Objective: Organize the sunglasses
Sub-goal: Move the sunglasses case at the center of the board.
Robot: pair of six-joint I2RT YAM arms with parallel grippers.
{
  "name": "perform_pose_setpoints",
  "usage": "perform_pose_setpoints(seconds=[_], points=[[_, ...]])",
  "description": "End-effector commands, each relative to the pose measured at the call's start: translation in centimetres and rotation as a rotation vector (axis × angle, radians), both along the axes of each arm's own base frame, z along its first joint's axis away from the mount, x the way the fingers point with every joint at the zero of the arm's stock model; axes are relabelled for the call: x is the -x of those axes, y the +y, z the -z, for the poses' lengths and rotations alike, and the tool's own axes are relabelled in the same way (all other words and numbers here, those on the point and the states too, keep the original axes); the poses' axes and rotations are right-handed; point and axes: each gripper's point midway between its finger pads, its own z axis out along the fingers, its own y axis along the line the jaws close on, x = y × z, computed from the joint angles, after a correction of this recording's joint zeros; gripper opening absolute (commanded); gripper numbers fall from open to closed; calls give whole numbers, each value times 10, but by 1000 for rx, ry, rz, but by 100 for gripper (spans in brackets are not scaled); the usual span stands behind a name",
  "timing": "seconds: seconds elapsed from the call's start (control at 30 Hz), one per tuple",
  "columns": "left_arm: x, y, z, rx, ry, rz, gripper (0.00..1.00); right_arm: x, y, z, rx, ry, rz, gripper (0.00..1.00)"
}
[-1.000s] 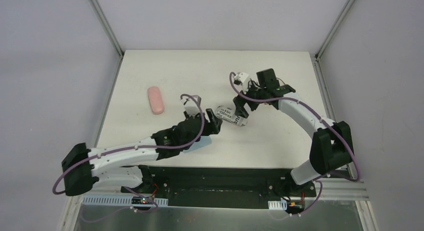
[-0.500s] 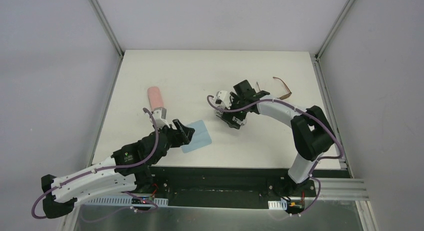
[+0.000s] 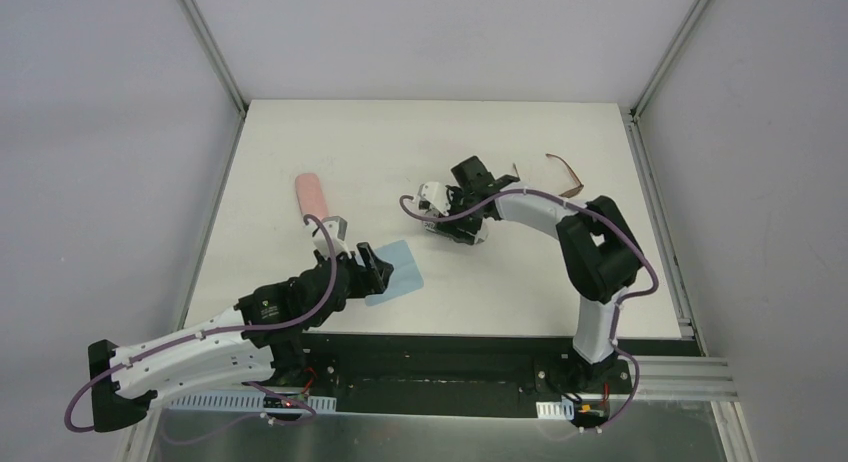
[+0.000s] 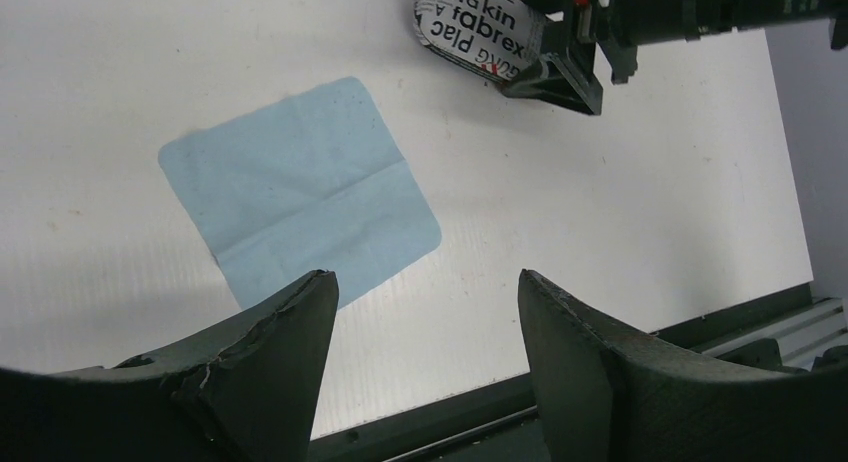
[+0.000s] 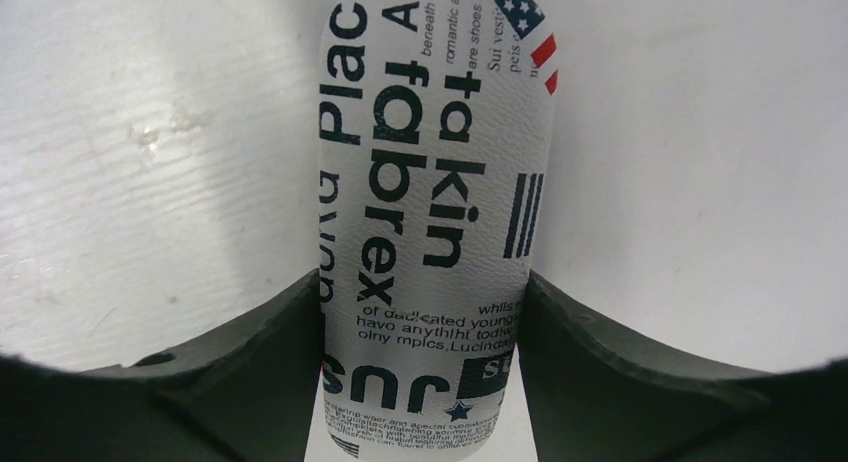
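The brown-framed sunglasses [image 3: 566, 173] lie open at the far right of the table, clear of both arms. The pale lilac pair is not in view. My right gripper [image 3: 452, 225] is closing on the black-and-white lettered case [image 5: 430, 212], which lies on the table with a finger against each long side. The case also shows in the left wrist view [image 4: 480, 30]. My left gripper [image 3: 374, 263] is open and empty, hovering over the near edge of the light blue cloth [image 4: 300, 187].
The pink case [image 3: 311, 194] lies at the left of the white table [image 3: 350, 142]. The cloth [image 3: 398, 273] lies flat near the table's front edge [image 4: 480, 397]. Grey walls close off the left, right and back.
My right arm has come down and is closing on the lettered case. My left arm has pulled back towards the near edge, uncovering the blue cloth.
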Motion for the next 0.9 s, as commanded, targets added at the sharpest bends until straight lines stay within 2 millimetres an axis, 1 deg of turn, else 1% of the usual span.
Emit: perform_pose_setpoints(seconds=[0.0, 0.1, 0.17, 0.2, 0.23, 0.27, 0.33, 0.37, 0.43, 0.47, 0.5, 0.53, 0.6, 0.67, 0.7, 0.73, 0.8, 0.83, 0.87], points=[[1, -5, -26, 27, -48, 47, 68, -32, 31, -13, -26, -78, -176, 64], [4, -3, -30, 25, -55, 65, 68, -43, 45, -10, -26, -55, -303, 64], [5, 3, -32, 11, -51, 50, 68, -55, 53, -6, -19, -39, -349, 63], [4, 10, -32, -4, -43, 22, 68, -62, 56, -5, -10, -33, -365, 63], [3, 20, -31, -25, -31, -22, 68, -66, 57, -3, 0, -22, -376, 63], [0, 32, -36, -27, -24, -90, 68, -73, 59, -2, 5, -26, -383, 65], [-7, 57, -43, -78, -46, -203, 70, -82, 63, -3, -1, -32, -389, 72], [-10, 68, -47, -97, -59, -256, 71, -85, 65, -5, -11, -33, -387, 76], [-16, 89, -58, -141, -100, -351, 75, -87, 67, -13, -46, -31, -373, 82], [-20, 97, -64, -169, -126, -395, 77, -87, 68, -19, -70, -30, -360, 85], [-23, 106, -71, -198, -150, -436, 80, -87, 68, -26, -101, -23, -338, 93], [-26, 112, -77, -228, -172, -477, 82, -87, 67, -36, -134, -19, -319, 99], [-34, 122, -91, -300, -209, -546, 84, -86, 62, -59, -206, -10, -267, 99], [-46, 125, -104, -370, -221, -592, 85, -83, 55, -86, -280, -10, -202, 99], [-55, 123, -106, -414, -206, -598, 86, -82, 50, -107, -323, -33, -166, 99], [-66, 118, -108, -430, -190, -579, 86, -79, 45, -121, -356, -43, -122, 99], [-92, 116, -103, -440, -146, -542, 86, -75, 33, -145, -416, -79, -32, 99], [-104, 113, -96, -434, -118, -502, 85, -73, 28, -157, -441, -112, 17, 99], [-117, 120, -91, -436, -92, -525, 85, -68, 19, -162, -445, -124, 69, 99]])
